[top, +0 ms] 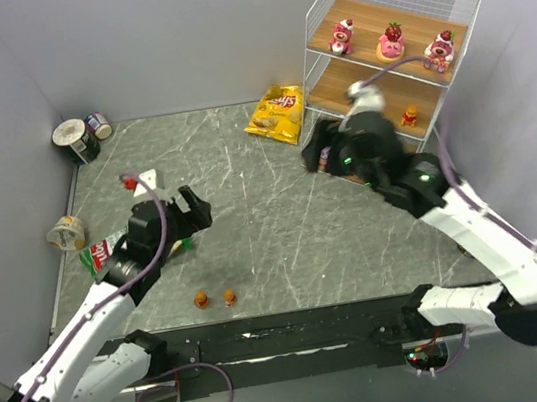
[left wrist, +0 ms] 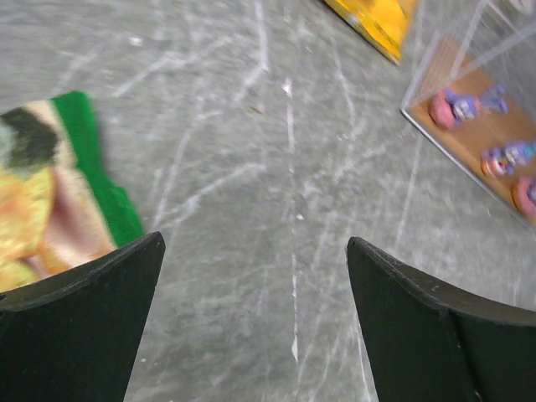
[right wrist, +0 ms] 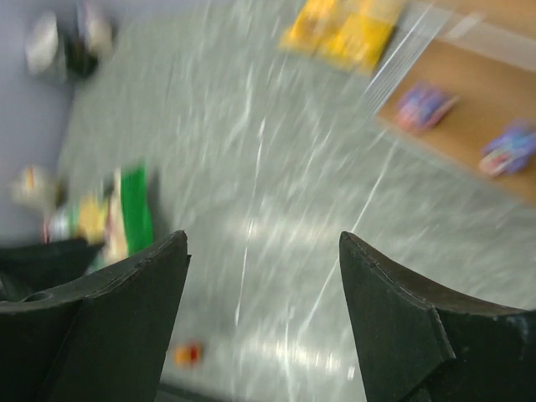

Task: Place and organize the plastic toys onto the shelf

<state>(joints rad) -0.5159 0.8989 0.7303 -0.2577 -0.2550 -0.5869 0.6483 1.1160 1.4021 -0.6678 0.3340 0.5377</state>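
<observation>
The shelf (top: 321,23) stands at the back right. Three pink-and-red plastic toys (top: 391,39) sit on its top board, and an orange one (top: 410,116) on the middle board. Purple-pink toys (left wrist: 465,106) lie on the bottom board, also blurred in the right wrist view (right wrist: 423,106). Two orange toys (top: 201,299) stand on the table near the front, one of them in the right wrist view (right wrist: 188,354). My right gripper (top: 310,152) (right wrist: 261,236) hovers open and empty by the shelf's lower left corner. My left gripper (top: 195,215) (left wrist: 255,243) is open over bare table.
A yellow chip bag (top: 278,114) lies left of the shelf. A green chip bag (top: 102,253) (left wrist: 59,193) lies beside my left gripper. Tin cans stand at the back left (top: 77,139) and the left edge (top: 67,232). Grey walls close in the table.
</observation>
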